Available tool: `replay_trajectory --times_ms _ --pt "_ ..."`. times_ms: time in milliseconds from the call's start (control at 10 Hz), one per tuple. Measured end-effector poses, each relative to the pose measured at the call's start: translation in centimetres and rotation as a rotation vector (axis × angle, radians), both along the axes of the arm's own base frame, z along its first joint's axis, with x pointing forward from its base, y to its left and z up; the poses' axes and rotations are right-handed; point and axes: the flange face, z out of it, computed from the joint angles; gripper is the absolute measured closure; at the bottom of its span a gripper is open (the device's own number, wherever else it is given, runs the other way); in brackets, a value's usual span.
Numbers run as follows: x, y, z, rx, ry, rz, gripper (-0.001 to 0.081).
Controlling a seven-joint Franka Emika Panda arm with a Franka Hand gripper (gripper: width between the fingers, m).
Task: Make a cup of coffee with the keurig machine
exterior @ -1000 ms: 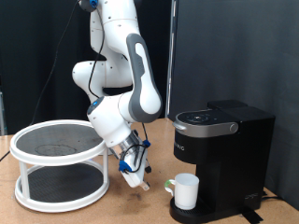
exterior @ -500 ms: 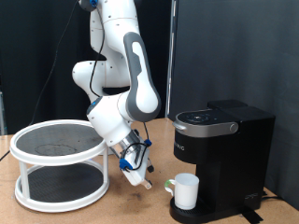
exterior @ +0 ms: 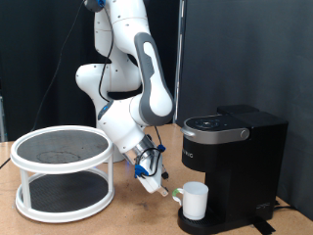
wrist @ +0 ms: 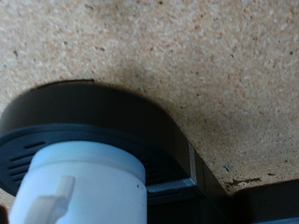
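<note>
Keurig machine (exterior: 233, 168) is standing at the exterior view's right on your particle-board table (exterior: 127, 217), lid down. Nearest the camera, the white cup (exterior: 195, 201) is sitting on the machine's round black drip base (exterior: 209, 224) under the brew head, handle pointing toward the exterior view's left. Just beside that handle, your gripper (exterior: 168, 193) is hovering low over the table, angled down toward the cup; its fingers are apart. In the wrist view, the cup (wrist: 82, 189) is filling the lower corner on the drip base (wrist: 103, 121). Farther left, a white two-tier round rack (exterior: 64, 171) is standing.
</note>
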Motion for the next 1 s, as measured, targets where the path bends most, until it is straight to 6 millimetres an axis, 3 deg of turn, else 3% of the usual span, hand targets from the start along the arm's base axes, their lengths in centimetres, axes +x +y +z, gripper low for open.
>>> replay_trajectory --times_ms 1000 --pt "0.4 1.5 0.3 0.004 -0.008 0.005 0.0072"
